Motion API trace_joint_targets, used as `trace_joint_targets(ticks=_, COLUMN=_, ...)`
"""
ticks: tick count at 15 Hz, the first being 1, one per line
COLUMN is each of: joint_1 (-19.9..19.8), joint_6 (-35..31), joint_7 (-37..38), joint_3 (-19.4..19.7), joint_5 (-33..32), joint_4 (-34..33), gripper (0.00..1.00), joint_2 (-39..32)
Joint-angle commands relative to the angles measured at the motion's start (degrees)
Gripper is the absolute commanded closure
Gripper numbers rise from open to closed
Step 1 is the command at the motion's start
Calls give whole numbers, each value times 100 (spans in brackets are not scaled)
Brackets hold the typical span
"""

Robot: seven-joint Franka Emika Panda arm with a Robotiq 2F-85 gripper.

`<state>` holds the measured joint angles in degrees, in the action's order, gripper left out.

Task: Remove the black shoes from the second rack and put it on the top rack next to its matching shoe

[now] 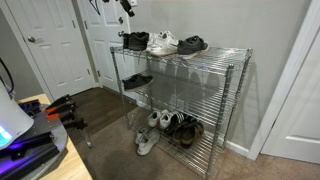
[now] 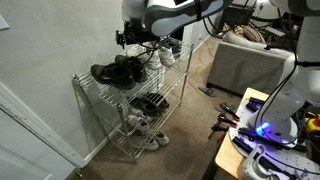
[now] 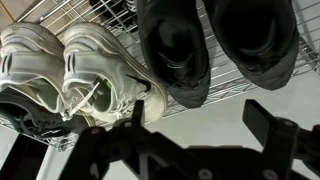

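Two all-black shoes lie side by side on the top rack (image 1: 225, 52), at its end nearest the door. They show in the wrist view (image 3: 172, 48) (image 3: 250, 38) and as a dark pair in both exterior views (image 1: 135, 40) (image 2: 115, 70). My gripper (image 3: 199, 108) is open and empty, hovering above and just behind them (image 1: 125, 8) (image 2: 130, 38). Another dark shoe (image 1: 137, 81) (image 2: 150, 102) lies on the second rack (image 1: 190, 95).
A pair of white sneakers (image 3: 70, 75) (image 1: 163, 42) sits right beside the black pair, with a brown-grey shoe (image 1: 192, 44) beyond. Several shoes (image 1: 165, 128) lie on the lowest tier. A white door (image 1: 55, 45) stands beside the rack. A table with equipment (image 1: 30, 140) is in front.
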<state>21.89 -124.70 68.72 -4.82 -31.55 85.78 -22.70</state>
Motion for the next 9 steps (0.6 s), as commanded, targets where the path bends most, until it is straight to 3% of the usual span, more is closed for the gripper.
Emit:
trace_joint_targets(ticks=1, joint_1=62, joint_6=15, joint_7=-18, joint_3=58, joint_5=31, joint_4=-35, gripper=0, joint_2=-12)
trace_joint_targets(ticks=9, joint_1=65, joint_6=11, joint_7=-19, joint_3=96, joint_5=34, joint_4=-34, gripper=0, joint_2=-95)
